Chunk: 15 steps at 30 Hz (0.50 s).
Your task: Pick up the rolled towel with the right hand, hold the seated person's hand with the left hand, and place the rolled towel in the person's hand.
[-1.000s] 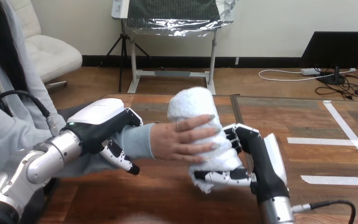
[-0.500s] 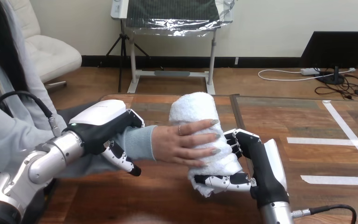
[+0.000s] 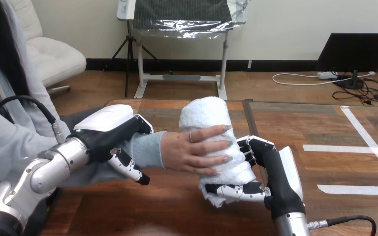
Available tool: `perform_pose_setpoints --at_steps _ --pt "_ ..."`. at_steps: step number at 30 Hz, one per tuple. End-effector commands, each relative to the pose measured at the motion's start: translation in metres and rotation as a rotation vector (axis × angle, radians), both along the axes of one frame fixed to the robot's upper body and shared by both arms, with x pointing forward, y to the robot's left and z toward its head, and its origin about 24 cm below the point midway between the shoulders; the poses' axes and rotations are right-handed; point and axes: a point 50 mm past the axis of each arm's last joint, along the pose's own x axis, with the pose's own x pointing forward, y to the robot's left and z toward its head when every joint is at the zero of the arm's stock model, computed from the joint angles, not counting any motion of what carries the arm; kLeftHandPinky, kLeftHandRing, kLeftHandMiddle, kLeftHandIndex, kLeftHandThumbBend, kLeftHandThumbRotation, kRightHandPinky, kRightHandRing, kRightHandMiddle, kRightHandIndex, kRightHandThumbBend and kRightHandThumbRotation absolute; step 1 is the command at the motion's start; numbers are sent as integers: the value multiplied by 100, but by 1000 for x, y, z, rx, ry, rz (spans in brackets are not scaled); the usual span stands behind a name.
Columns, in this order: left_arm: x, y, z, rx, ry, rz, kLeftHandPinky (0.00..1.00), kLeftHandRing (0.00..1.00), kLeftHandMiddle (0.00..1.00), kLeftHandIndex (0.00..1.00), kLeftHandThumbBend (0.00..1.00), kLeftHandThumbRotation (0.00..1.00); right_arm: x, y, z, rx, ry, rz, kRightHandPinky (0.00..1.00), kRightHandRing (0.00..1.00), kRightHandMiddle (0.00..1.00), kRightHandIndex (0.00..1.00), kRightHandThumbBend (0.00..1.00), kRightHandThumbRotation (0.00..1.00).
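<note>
**One towel, three hands**

One rolled towel stands nearly upright above the worktop, a single person's hand wrapped round its middle. The robot's right hand, reaching up from below, clasps the towel's lower end between thumb and fingers. Its left hand sits over the person's sleeved wrist, thumb down the near side, fingers over the far side.

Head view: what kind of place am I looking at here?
Probably a robot test bench for care tasks: a wooden table marked with white tape, where the right hand and the person's hand both grip a rolled towel, while the left hand holds the person's wrist.
</note>
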Motion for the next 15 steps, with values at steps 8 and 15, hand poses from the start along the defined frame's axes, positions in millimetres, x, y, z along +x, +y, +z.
perform_pose_setpoints --at_steps 8,15 --pt "19 -36 72 -90 -298 -136 38 43 48 49 86 5 17 39 21 -4 -74 198 37 44 49 51 87 0" --pt "17 -31 68 -48 -299 -117 50 57 62 64 92 17 20 35 18 -54 -44 190 53 59 62 63 92 0"
